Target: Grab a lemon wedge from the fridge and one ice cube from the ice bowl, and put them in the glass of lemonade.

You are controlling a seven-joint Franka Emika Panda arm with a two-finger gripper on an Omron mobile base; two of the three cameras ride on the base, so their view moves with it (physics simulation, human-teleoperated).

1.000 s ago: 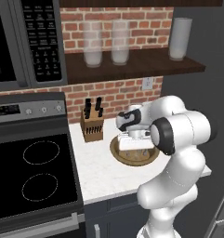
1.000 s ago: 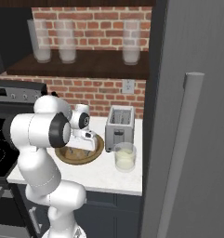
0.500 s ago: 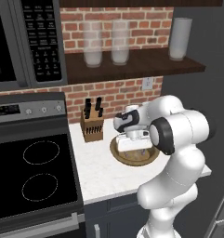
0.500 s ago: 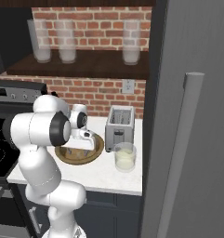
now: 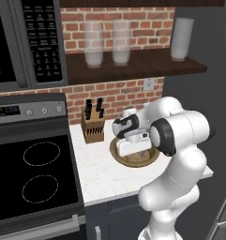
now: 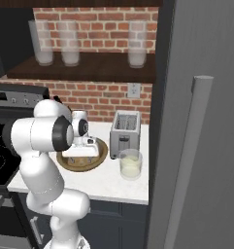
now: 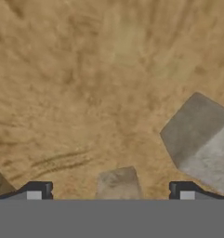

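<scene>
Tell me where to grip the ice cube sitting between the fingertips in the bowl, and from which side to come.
Come straight down on the ice cube from above, as the open gripper already points. Close on its two opposite side faces: it lies flat on the ice bowl floor, centred between the fingers, with room either side.

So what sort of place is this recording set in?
A rendered home kitchen, by the look of it: a black stovetop under a microwave, a toaster on a white counter, and a brick backsplash behind a shelf of tall glasses.
</scene>
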